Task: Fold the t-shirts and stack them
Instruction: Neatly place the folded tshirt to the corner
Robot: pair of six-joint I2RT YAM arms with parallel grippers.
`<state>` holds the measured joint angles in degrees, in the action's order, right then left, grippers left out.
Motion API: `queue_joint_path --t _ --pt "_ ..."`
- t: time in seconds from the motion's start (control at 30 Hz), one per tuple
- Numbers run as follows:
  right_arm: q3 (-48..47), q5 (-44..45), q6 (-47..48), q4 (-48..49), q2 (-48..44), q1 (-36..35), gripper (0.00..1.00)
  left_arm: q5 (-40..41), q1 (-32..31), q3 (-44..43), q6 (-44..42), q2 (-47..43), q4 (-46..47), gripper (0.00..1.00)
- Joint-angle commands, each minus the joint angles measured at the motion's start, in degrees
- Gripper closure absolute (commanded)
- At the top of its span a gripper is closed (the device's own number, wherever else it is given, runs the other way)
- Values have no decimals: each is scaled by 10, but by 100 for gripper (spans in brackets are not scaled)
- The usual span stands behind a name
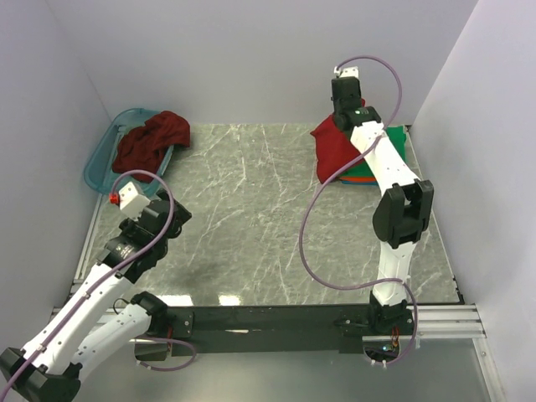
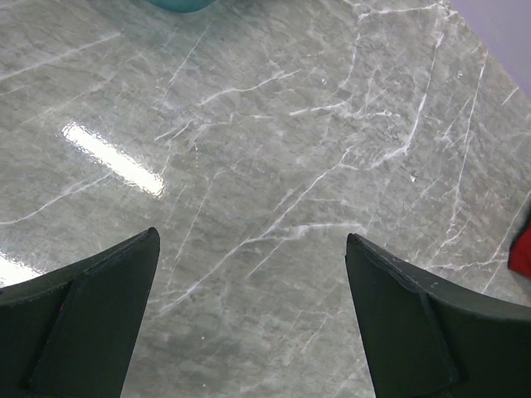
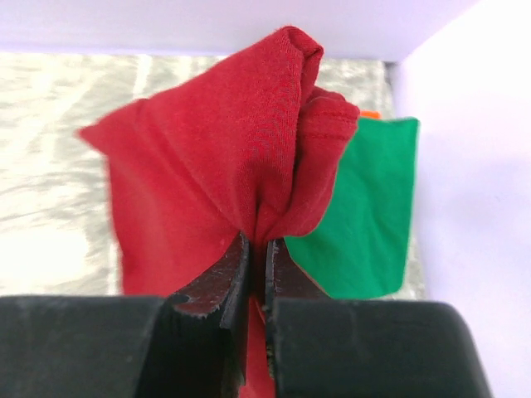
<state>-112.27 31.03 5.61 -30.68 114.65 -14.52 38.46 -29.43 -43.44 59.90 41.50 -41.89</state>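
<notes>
Bright, even light from above — shadows soft and faint.
The counter carries a white glare streak in the left wrist view and pale reflections along its near edge from the top; in the right wrist view the red t-shirt blurs at its left edge.

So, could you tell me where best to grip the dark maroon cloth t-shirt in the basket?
Probably pinch the dark maroon cloth t-shirt from above where it spills over the rim of the translucent teal plastic basket: it lies bunched, that fold exposed.
</notes>
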Motion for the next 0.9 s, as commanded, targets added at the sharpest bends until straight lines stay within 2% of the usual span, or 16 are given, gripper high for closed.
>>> queue_joint_path --t 0.0,0.17,0.47,0.7,0.87 --pt "-72 -69 -12 -22 -50 10 100 14 3 -23 4 3 -3 0" --pt "-99 -110 -30 -47 -65 13 100 17 3 -25 2 -1 -8 1" --pt "-126 -111 -51 -83 -79 28 100 28 3 -21 0 -21 -7 1" --pt "-117 -126 -49 -84 -85 60 100 21 3 -20 1 -12 1 1" --pt "-71 -137 -47 -51 -87 95 100 18 3 -19 0 -2 6 0"
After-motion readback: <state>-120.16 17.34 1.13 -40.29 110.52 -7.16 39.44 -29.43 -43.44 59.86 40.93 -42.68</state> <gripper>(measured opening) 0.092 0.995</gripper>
